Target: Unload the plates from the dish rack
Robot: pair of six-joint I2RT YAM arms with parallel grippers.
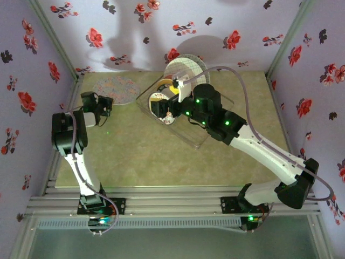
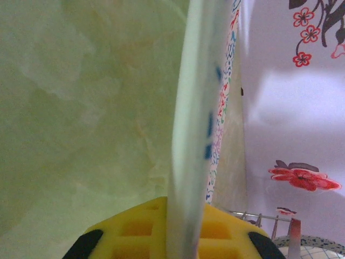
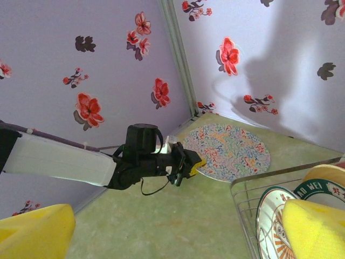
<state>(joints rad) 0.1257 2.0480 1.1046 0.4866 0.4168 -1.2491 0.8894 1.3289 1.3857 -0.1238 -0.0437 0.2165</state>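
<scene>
Spreading wide under both arms, the table (image 1: 161, 162) was a matte slab of mottled green, boxed in by lilac walls (image 1: 32, 54) printed with red flowers. Near its far middle sat the dish rack (image 1: 193, 137), a square, open wire frame whose thin bars showed from the right wrist. Upright at its back edge stood a large round white plate (image 1: 186, 73) with a faint grid pattern. Lower in the rack leaned a green-banded plate (image 3: 323, 190) bearing printed characters and a sunburst plate (image 3: 272, 226), white with orange rays. Outside the rack, at the table's far left, a round speckled plate (image 1: 116, 88) covered in dense multicoloured flecks lay flat or nearly so. The left gripper (image 1: 106, 105) was clenched on that plate's near rim, its yellow waffle-moulded pads (image 2: 140, 229) pressing the thin, pale edge between them. The right gripper (image 1: 163, 108) hung over the rack with its blocky yellow fingers (image 3: 38, 229) spread wide, grasping nothing.
</scene>
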